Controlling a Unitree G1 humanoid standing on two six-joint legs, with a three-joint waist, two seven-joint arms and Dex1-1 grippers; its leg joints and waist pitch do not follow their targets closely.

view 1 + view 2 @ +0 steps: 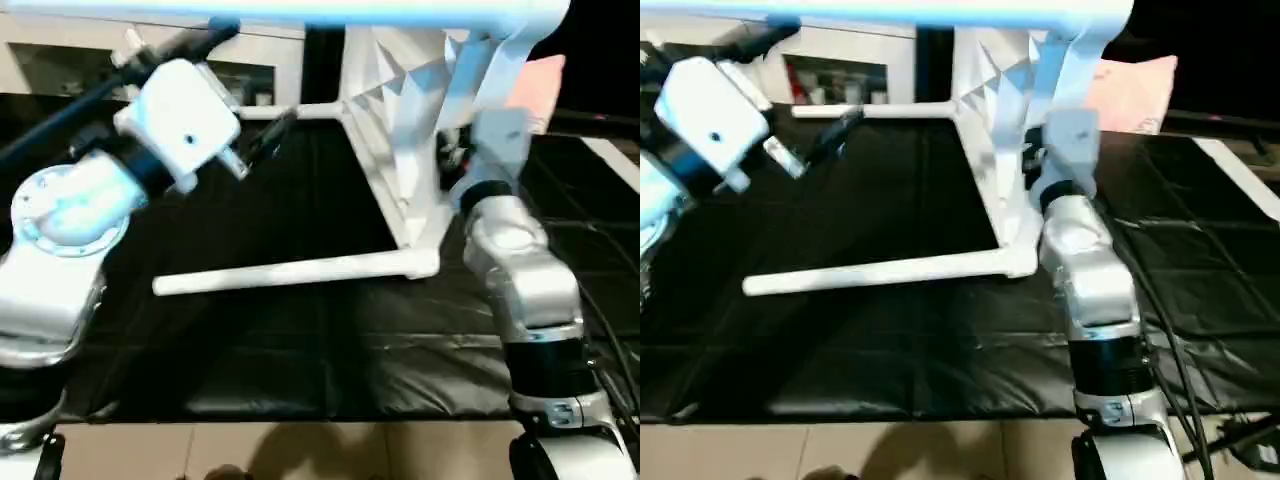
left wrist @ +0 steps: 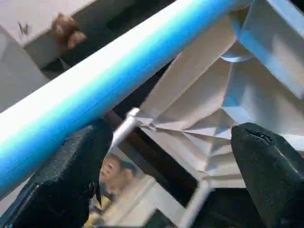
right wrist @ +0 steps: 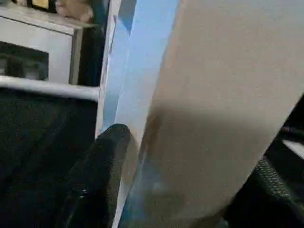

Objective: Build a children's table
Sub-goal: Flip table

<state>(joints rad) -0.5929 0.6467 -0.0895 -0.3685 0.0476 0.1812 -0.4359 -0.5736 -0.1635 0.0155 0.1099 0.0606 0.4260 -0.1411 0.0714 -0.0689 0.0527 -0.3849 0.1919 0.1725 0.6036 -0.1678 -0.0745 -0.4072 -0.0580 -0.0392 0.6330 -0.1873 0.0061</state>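
Two black fingers (image 2: 66, 180) spread wide — a white leg (image 2: 109, 76) crossing above the tabletop's ribbed underside (image 2: 209, 118).

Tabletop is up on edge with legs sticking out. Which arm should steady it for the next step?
Right, probably. The right gripper already has the tabletop between its fingers, while the left gripper hangs open beside the top leg, holding nothing.

Surface: black creased mat (image 1: 300, 370) covers the work table, tan floor (image 1: 300, 450) showing at its near edge.
On it: upended white tabletop (image 1: 400, 130), one leg (image 1: 290, 272) jutting out low.
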